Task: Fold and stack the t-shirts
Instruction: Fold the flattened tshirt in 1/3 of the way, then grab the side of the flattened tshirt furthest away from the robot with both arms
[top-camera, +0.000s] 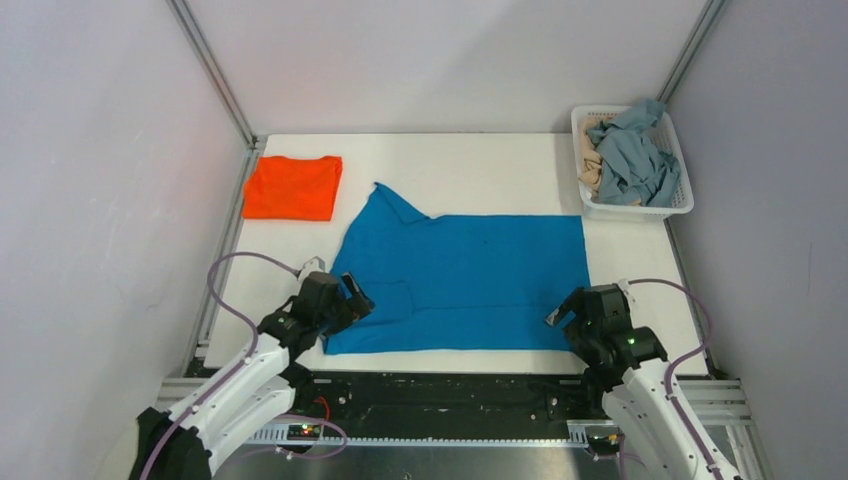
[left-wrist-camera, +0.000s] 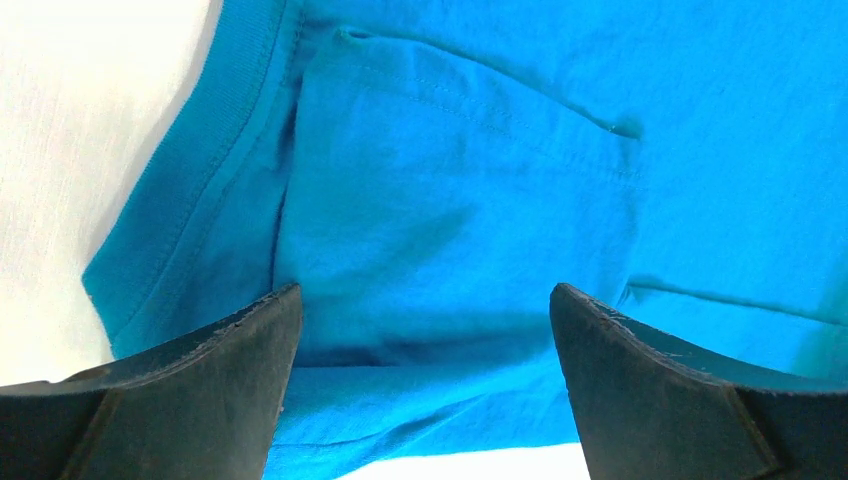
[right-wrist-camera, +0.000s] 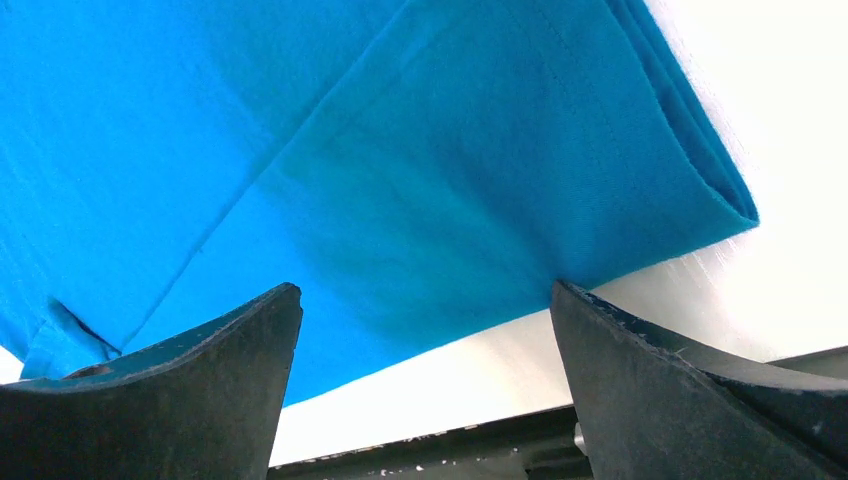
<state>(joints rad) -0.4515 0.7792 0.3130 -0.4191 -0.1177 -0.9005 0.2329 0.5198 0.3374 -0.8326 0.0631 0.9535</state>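
A blue t-shirt (top-camera: 470, 280) lies spread on the white table, with a sleeve folded in on its left side (left-wrist-camera: 450, 200). A folded orange t-shirt (top-camera: 293, 187) lies at the far left. My left gripper (top-camera: 352, 300) is open over the shirt's near left corner; in the left wrist view (left-wrist-camera: 425, 350) it holds nothing. My right gripper (top-camera: 560, 312) is open above the shirt's near right corner (right-wrist-camera: 700, 200); in the right wrist view (right-wrist-camera: 425, 350) it is empty over the hem.
A white basket (top-camera: 680, 205) at the far right holds grey-blue and beige garments (top-camera: 625, 155). The table's near edge and a black rail (top-camera: 450, 385) run just below the shirt. Walls and metal posts enclose the table.
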